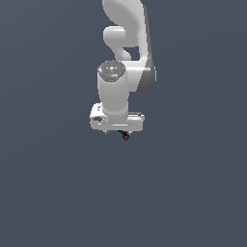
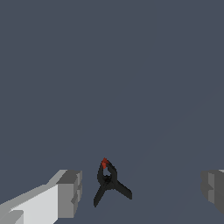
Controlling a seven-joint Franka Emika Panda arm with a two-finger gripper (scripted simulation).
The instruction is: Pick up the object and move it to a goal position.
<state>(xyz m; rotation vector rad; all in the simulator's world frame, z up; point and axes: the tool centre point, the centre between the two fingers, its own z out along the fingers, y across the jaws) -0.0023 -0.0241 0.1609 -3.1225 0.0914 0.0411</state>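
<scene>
Your gripper [image 2: 140, 192] hangs released around the object [image 2: 108, 181], nothing grasped yet; closing, lifting and carrying all remain

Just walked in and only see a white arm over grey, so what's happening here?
A white Panda arm is reaching down over a small black clamp with a red tip lying on the grey floor. In the wrist view its pincer is open, with the clamp between the two fingers, nearer one of them. Nothing is gripped yet.

dark clamp-like object [image 2: 108, 183] on grey floor [image 2: 131, 65]
</scene>
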